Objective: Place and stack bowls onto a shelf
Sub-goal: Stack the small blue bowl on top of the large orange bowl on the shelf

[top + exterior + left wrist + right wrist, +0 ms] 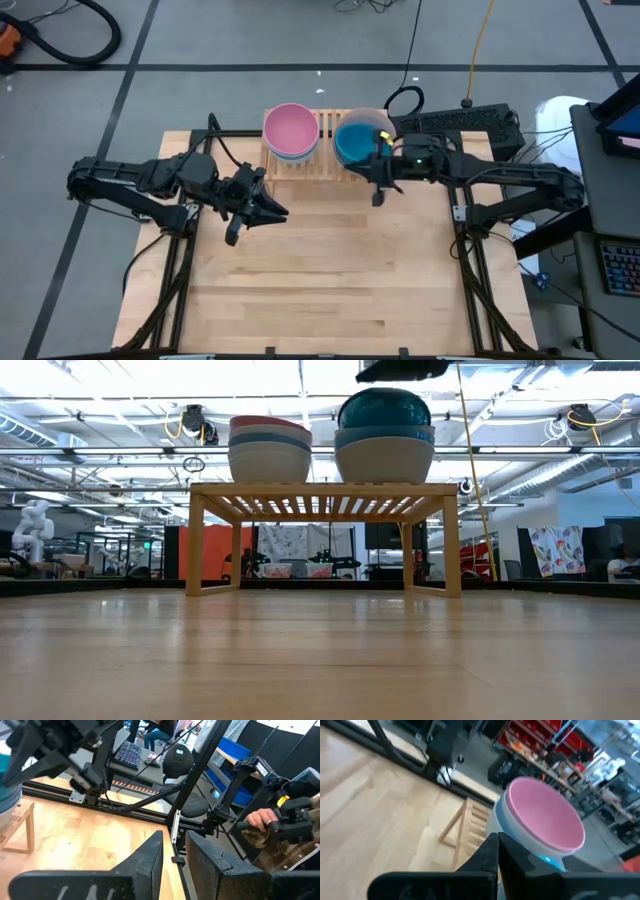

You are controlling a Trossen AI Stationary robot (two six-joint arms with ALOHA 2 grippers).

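The wooden table (320, 280) takes up most of the high view, its light planks bare across the near and middle parts. At its far edge stands the shelf (325, 490), a low slatted rack of pale wood on short legs, seen level in the low view with its top carrying two stacks of bowls side by side.

The left arm (130, 180) reaches in from the left side of the table, and the right arm (500, 175) comes in from the right toward the shelf.

On the shelf's left half sits the pink-topped stack (291, 132): a pink bowl uppermost, a pale blue one under it and a white or cream one at the bottom, as the low view shows. On the right half sits the blue-topped stack (357, 140), with a teal-blue bowl on top, nested in lighter bowls below, the lowest cream-coloured. The two stacks stand close together but apart.

The left gripper (262, 210) hangs over the bare table in front of the shelf's left end, well clear of the bowls; its fingers (145, 860) are spread apart and hold nothing.

The right gripper (380, 195) is just in front of the blue-topped stack, at the shelf's right front edge. In the right wrist view its fingers (490, 855) are pressed together with no gap between them, and nothing is between them; the pink bowl (545, 820) shows beyond them.

In the left wrist view a person's hand (260, 818) shows beyond the table, holding a dark device.
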